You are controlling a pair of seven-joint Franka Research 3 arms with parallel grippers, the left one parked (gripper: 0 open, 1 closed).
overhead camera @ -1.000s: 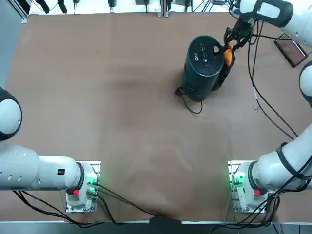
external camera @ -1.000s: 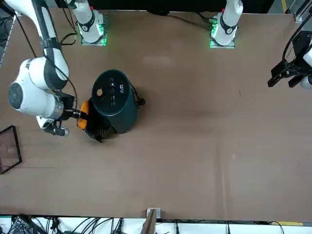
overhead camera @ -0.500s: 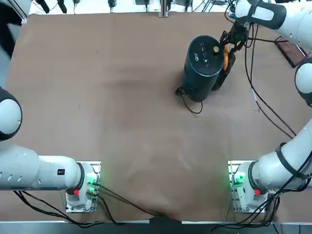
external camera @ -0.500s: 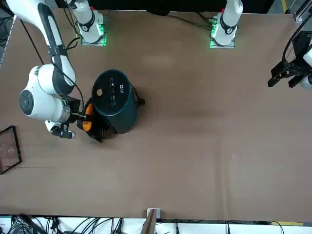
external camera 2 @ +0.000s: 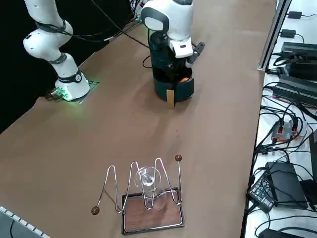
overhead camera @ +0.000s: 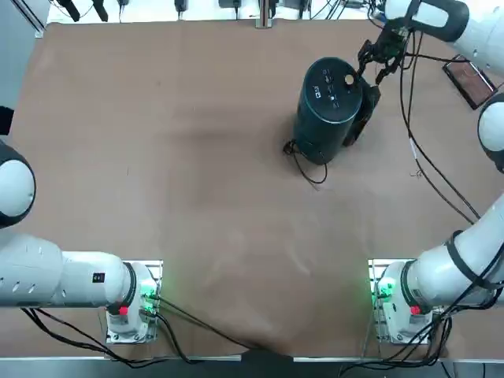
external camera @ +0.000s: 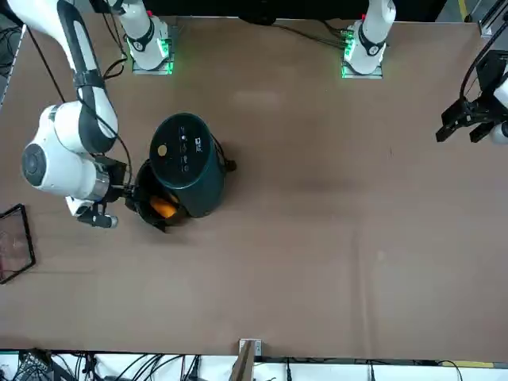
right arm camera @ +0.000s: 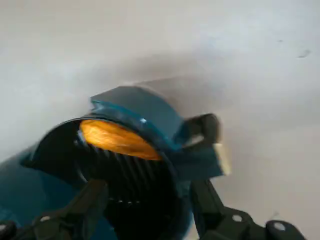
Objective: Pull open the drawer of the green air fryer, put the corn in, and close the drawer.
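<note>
Corn (external camera: pixel 163 208) lies in the pulled-out drawer (external camera: pixel 156 209) of the green air fryer (external camera: pixel 185 163). Right tool (overhead camera: pixel 376 59) wide open, empty, hovering just above. Top view: drawer handle (external camera 2: pixel 170 98) sticks out around 5 o'clock of the tool; push it back toward the body.

Brown table (overhead camera: pixel 197 173) fills most of top view, matte, evenly lit, w/ faint scuffs near center. At 12 o'clock edge: white strip w/ black cables and plugs (overhead camera: pixel 236 6). Side view: at 3 o'clock beyond table edge, pale floor w/ black power bricks and cords (external camera 2: pixel 285 148); silver rail (external camera 2: pixel 271 29) at 1 o'clock. Dark, unlit area at 10 o'clock. Front view: more cables along 6 o'clock edge (external camera: pixel 119 367).
</note>
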